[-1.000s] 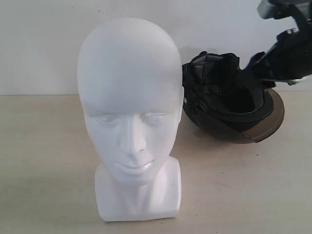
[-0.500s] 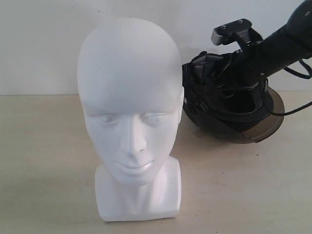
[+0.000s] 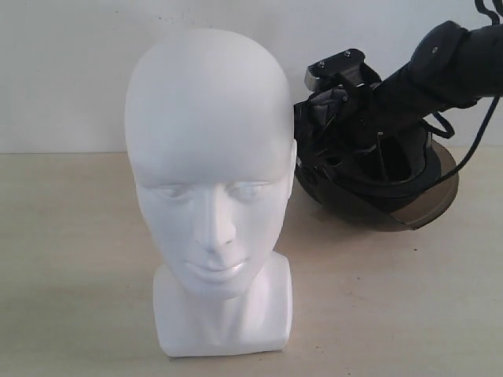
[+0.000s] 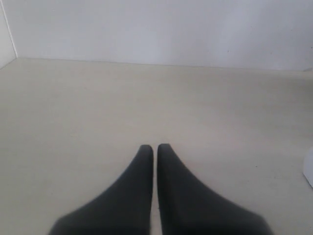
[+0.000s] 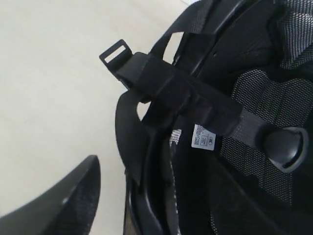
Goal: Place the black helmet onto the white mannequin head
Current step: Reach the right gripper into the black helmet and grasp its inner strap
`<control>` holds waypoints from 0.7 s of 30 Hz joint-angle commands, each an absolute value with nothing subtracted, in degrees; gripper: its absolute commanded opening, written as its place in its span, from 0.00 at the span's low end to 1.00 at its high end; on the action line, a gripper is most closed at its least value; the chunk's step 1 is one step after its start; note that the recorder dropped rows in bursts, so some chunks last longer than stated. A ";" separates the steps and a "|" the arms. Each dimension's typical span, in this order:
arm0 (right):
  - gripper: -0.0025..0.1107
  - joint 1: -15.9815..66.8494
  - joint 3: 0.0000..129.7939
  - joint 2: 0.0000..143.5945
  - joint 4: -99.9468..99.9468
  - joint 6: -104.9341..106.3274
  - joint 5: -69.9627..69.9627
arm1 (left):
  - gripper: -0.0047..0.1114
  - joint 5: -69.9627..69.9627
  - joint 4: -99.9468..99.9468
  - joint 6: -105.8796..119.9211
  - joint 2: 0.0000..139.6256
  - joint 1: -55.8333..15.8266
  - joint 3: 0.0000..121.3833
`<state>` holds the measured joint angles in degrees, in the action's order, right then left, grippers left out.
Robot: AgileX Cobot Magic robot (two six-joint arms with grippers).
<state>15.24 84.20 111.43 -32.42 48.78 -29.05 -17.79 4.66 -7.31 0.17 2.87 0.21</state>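
Your left gripper (image 4: 155,151) was pressed together, holding nothing, low over the table (image 4: 73,98). Nearest the outside camera stood the mannequin head (image 3: 208,173), upright and uncovered. Behind it, to the right, the helmet (image 3: 338,196) lay tipped on the table with its lining showing. Your right gripper (image 3: 347,133) reached into the opening. Both fingers showed, one on each side of the rim, so I can tell it stood wide open. You were at the grasping step, I judge. Next you needed a firm hold on the rim, then a lift.
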 commanded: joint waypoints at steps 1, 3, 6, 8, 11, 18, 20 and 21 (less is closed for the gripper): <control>0.56 15.87 84.76 112.29 -31.89 49.93 -27.62 | 0.08 -17.62 4.98 -7.28 0.00 2.79 0.00; 0.56 15.87 84.76 112.61 -31.89 49.93 -26.72 | 0.08 -17.62 4.98 -7.28 0.00 2.79 0.00; 0.56 15.87 84.76 113.83 -31.43 50.15 -26.24 | 0.08 -17.62 4.98 -7.28 0.00 2.79 0.00; 0.56 15.97 84.76 114.60 -31.43 50.48 -26.00 | 0.08 -17.62 4.98 -7.28 0.00 2.79 0.00; 0.56 15.97 84.76 115.95 -30.98 50.62 -24.89 | 0.08 -17.62 4.98 -7.28 0.00 2.79 0.00; 0.56 15.97 84.76 118.17 -30.75 51.34 -20.72 | 0.08 -17.62 4.98 -7.28 0.00 2.79 0.00; 0.56 15.97 84.76 118.62 -30.52 51.75 -20.26 | 0.08 -17.62 4.98 -7.28 0.00 2.79 0.00; 0.56 15.97 84.76 118.96 -30.52 51.75 -19.97 | 0.08 -17.62 4.98 -7.28 0.00 2.79 0.00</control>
<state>15.96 84.43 118.31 -31.06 50.89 -21.48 -17.79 4.66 -7.31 0.17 2.87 0.21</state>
